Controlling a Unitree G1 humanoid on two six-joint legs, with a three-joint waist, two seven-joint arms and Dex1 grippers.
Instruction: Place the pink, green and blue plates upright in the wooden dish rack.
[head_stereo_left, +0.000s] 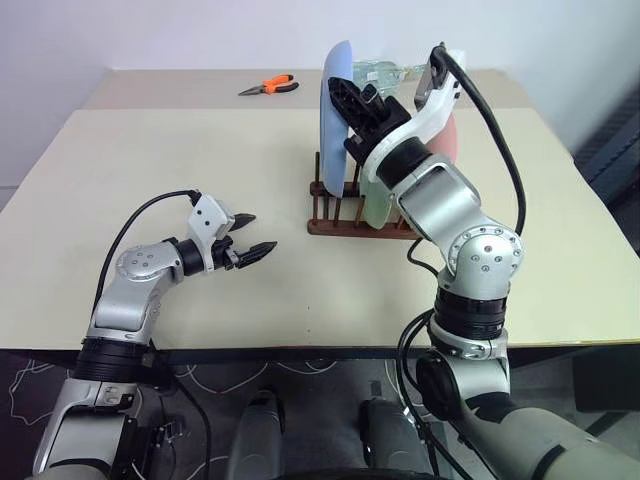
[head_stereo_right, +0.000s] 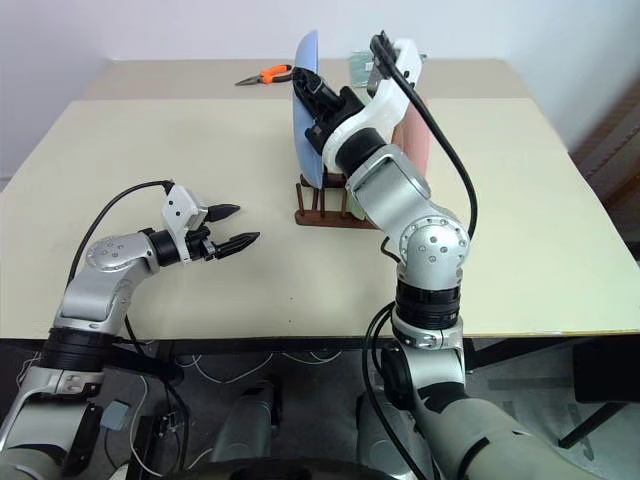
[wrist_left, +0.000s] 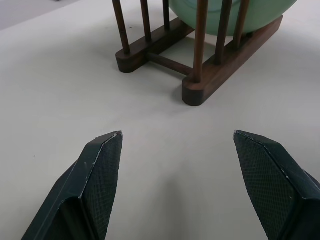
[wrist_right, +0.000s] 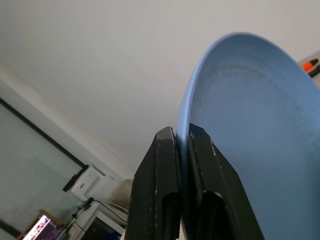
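Note:
The blue plate (head_stereo_left: 333, 125) is held on edge above the left end of the wooden dish rack (head_stereo_left: 345, 222), its lower rim not down among the pegs. My right gripper (wrist_right: 182, 134) is shut on this plate's upper rim. The green plate (wrist_left: 230, 15) stands upright between the pegs in the middle of the rack. The pink plate (head_stereo_left: 452, 135) stands on the rack's right side, mostly hidden behind my right arm. My left gripper (head_stereo_left: 252, 234) hovers open and empty just above the table, left of the rack, pointing at it.
Orange-handled pliers (head_stereo_left: 270, 86) lie at the far side of the beige table (head_stereo_left: 180, 150). A clear container (head_stereo_left: 385, 72) stands behind the rack. The table's front edge (head_stereo_left: 300, 346) runs close to my arms.

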